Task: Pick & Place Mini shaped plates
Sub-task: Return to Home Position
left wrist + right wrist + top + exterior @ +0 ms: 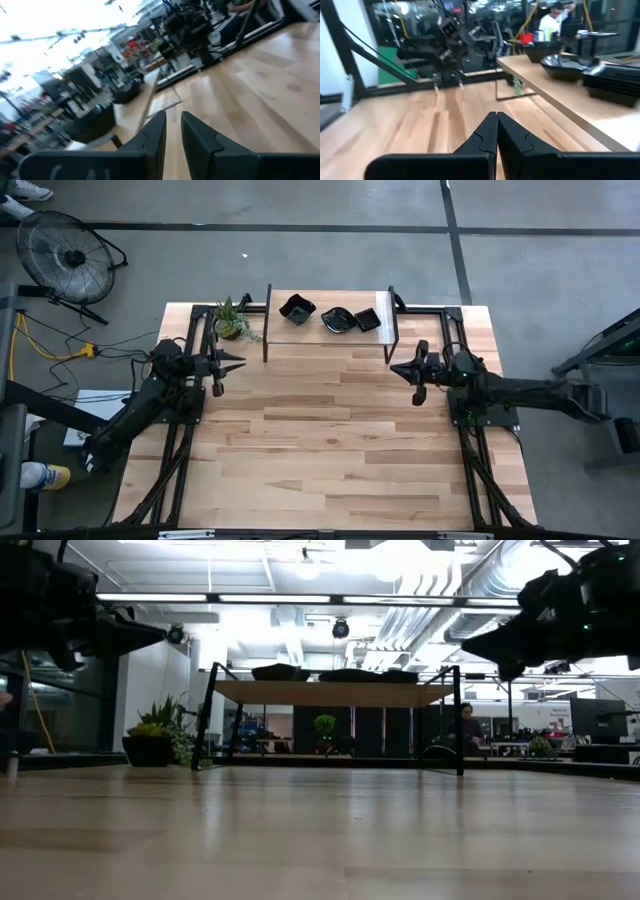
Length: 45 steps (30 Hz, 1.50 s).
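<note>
Three mini shaped plates, glossy black, rest on a raised wooden shelf (pixel 320 335) at the table's far middle: one on the left (pixel 297 308), a leaf-like one (pixel 337 319), and a square one (pixel 367 319). The right wrist view shows them as a bowl, a dish (pixel 567 67) and a square stack (pixel 615 82). My left gripper (pixel 240 363) hovers level to the left of the shelf, fingers a narrow gap apart (pixel 173 131), holding nothing. My right gripper (pixel 393 368) hovers level to the right of the shelf, shut and empty (pixel 496 125). Both point toward each other.
A small potted plant (pixel 232 322) stands on the table at the shelf's left leg, just beyond my left gripper. The shelf's black frame legs (pixel 458 720) rise from the table. Bare wood (pixel 330 450) stretches toward the near edge. A fan (pixel 65 255) stands on the floor.
</note>
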{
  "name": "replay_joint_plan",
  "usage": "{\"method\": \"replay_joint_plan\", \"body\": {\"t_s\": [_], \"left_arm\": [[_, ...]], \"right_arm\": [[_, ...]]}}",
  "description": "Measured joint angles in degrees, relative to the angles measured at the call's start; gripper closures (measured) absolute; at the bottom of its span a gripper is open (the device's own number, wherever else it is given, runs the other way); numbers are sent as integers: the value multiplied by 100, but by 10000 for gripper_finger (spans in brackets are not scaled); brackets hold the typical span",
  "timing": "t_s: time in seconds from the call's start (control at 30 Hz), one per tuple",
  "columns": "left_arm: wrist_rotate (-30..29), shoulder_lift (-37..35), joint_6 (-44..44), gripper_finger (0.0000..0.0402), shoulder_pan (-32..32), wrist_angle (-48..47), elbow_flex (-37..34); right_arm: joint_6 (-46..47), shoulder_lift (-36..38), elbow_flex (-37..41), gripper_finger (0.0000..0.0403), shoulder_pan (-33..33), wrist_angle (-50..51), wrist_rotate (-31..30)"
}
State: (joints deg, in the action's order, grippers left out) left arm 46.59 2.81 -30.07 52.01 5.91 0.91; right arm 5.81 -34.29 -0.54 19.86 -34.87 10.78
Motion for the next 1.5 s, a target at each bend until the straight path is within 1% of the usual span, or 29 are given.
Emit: {"method": "replay_joint_plan", "body": {"t_s": [0.1,0.23,0.33,0.43,0.5,0.6,0.77,0.8,0.83,0.93,1.0,1.17,1.23,1.3,1.43,1.5], "left_arm": [[101,31,40,346,2,-176,-2],[318,22,187,346,-203,48,-7],[486,22,214,346,-396,-9,-9],[557,22,251,346,-564,-5,-13],[557,22,234,346,-656,-16,-13],[539,22,200,346,-757,4,-17],[153,23,156,346,-778,-242,-20],[160,36,147,346,-778,-245,-20],[285,44,149,346,-778,-245,-20],[917,48,47,346,-780,-308,-24],[1002,46,14,346,-781,-308,-24],[383,48,134,346,-780,-243,-24],[241,46,79,346,-779,-241,-24],[237,56,73,346,-838,-240,-24],[-249,146,-4,346,-1840,-206,-24],[-802,155,121,346,-2361,-131,-24]], "right_arm": [[-238,862,0,403,0,1110,-261],[-485,1747,0,403,0,2244,-595],[-591,2112,0,403,-2,2840,-742],[-578,2266,0,403,0,3293,-997],[-566,2275,0,403,0,3321,-1190],[-569,2273,0,403,0,3301,-1236],[-324,2272,0,401,0,3297,-1263],[-334,2272,0,400,0,3286,-1319],[-402,2272,0,399,0,3280,-1372],[-851,2272,0,395,0,3278,-1384],[-1110,2271,0,395,0,3279,-1373],[-1183,2270,0,399,0,3280,-1370],[-1184,2270,0,401,0,3282,-1369],[-1184,2270,0,402,0,3282,-1368],[-1184,2270,0,399,0,3282,-1366],[-1186,2270,0,396,0,3285,-1364]]}}
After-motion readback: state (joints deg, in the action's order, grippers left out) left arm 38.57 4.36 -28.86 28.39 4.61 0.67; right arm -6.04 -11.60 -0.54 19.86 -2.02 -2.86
